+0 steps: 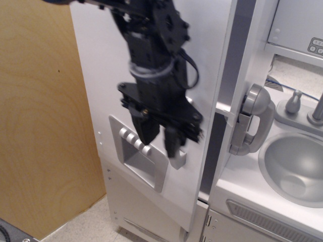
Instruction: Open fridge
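The fridge point(101, 60) is a tall silver-grey cabinet. Its big door stands partly open, swung out to the left. A dark gap on its right side shows a white shelf edge point(225, 111) inside. My black gripper point(159, 146) hangs in front of the door, just right of the recessed dispenser panel point(139, 161) with its buttons. Its fingers point(146, 132) stand apart and look blurred. The lower end of the curved silver handle point(178, 161) shows just below the right finger. The upper handle is hidden behind my gripper.
A grey toy phone point(252, 121) hangs on the cabinet edge right of the gap. A sink point(295, 166) with a faucet point(318, 108) lies at the right. A wooden panel point(40, 126) stands at the left. The small lower door point(146, 212) is shut.
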